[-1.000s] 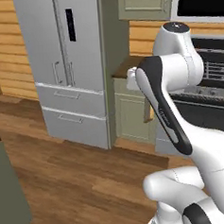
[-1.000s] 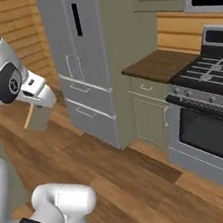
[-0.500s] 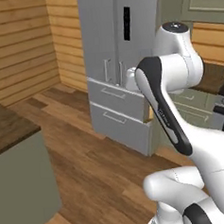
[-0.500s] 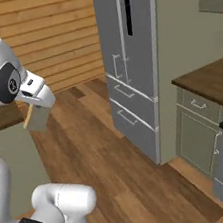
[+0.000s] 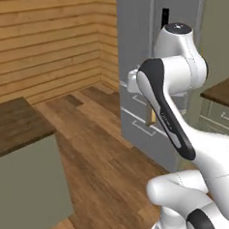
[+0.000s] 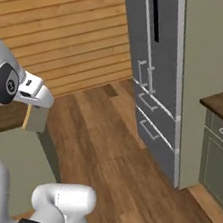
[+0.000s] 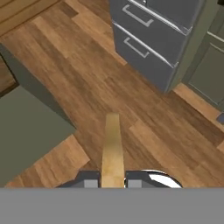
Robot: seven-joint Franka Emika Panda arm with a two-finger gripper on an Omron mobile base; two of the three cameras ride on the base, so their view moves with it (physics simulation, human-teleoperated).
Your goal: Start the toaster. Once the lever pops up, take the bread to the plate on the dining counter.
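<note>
Your gripper (image 7: 113, 183) stays pinched on the bread (image 7: 112, 151), edge-on at six o'clock in the hand view. The base has swung left since a second ago, bringing the dining counter (image 5: 13, 124) in at nine o'clock: delivery under way.

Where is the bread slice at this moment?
The bread is clamped edge-on in the gripper, held over the wooden floor, with the dining counter on its left in the hand view.
</note>
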